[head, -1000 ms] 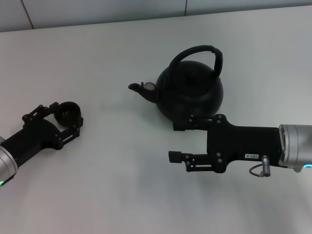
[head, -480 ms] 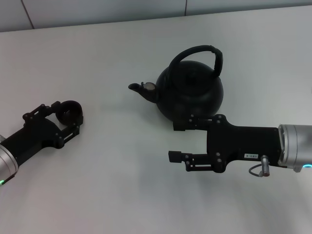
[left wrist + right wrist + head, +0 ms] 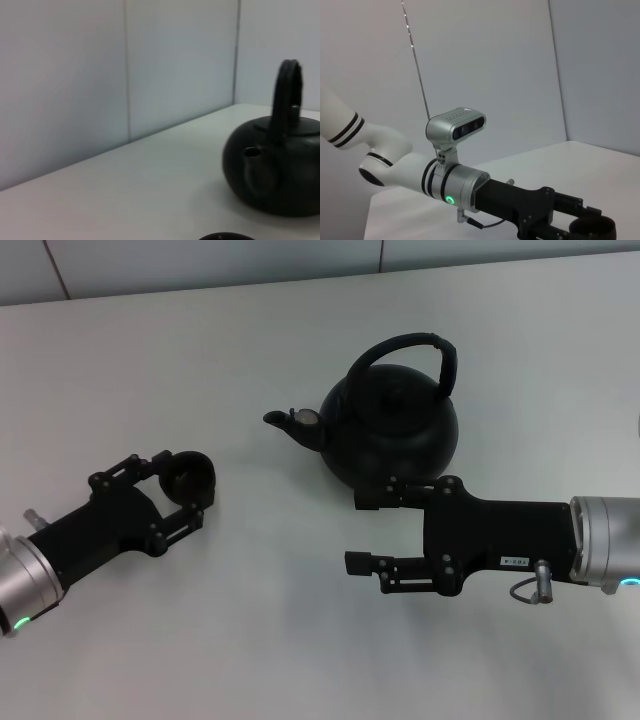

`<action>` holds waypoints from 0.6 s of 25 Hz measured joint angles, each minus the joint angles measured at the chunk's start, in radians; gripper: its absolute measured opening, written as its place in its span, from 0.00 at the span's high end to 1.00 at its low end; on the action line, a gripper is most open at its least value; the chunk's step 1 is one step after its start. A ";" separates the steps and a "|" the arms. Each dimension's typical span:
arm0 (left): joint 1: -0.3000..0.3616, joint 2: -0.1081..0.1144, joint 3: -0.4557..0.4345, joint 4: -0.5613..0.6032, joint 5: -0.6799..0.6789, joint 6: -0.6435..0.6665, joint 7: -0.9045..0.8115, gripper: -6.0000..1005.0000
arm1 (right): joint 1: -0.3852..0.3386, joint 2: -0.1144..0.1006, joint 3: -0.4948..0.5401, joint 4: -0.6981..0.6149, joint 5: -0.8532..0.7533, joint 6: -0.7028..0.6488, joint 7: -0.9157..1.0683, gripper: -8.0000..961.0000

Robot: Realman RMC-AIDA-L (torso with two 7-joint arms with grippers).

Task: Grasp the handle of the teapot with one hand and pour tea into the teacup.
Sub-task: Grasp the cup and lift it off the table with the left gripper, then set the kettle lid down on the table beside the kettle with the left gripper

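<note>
The black teapot [image 3: 395, 430] stands on the white table, its spout pointing left and its arched handle [image 3: 440, 358] upright. My left gripper [image 3: 183, 487] is shut on the small black teacup [image 3: 190, 476], left of the spout and apart from it. My right gripper [image 3: 364, 530] is open and empty just in front of the teapot, its far finger close to the pot's base. The left wrist view shows the teapot [image 3: 280, 170], its handle [image 3: 288, 95] and the teacup's rim [image 3: 227, 236]. The right wrist view shows the left gripper [image 3: 570, 222] with the teacup [image 3: 592, 229].
The white table [image 3: 250, 640] spreads all around. A pale wall with panel seams [image 3: 127, 70] rises behind the table's far edge. My left arm [image 3: 450, 182] with its wrist camera reaches in from the left.
My left gripper has carried the teacup to the right, toward the teapot's spout. The right arm and the teapot have not moved.
</note>
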 joint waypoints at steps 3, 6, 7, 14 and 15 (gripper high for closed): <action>-0.010 -0.001 0.032 0.000 0.000 0.001 -0.004 0.31 | 0.000 0.000 0.000 0.000 0.000 0.000 0.000 0.23; -0.018 -0.002 0.050 -0.003 0.000 0.001 -0.005 0.30 | 0.000 0.000 -0.001 0.000 0.000 0.000 0.000 0.23; -0.020 -0.002 0.053 -0.004 0.000 0.001 -0.005 0.30 | 0.000 0.001 -0.001 0.000 0.000 0.000 0.000 0.23; -0.030 -0.002 0.056 -0.012 0.000 -0.004 -0.005 0.30 | 0.001 0.002 -0.001 0.014 0.000 0.000 0.000 0.23; -0.031 -0.002 0.056 -0.012 0.000 -0.005 -0.005 0.30 | 0.005 0.001 -0.001 0.021 0.000 0.000 -0.001 0.23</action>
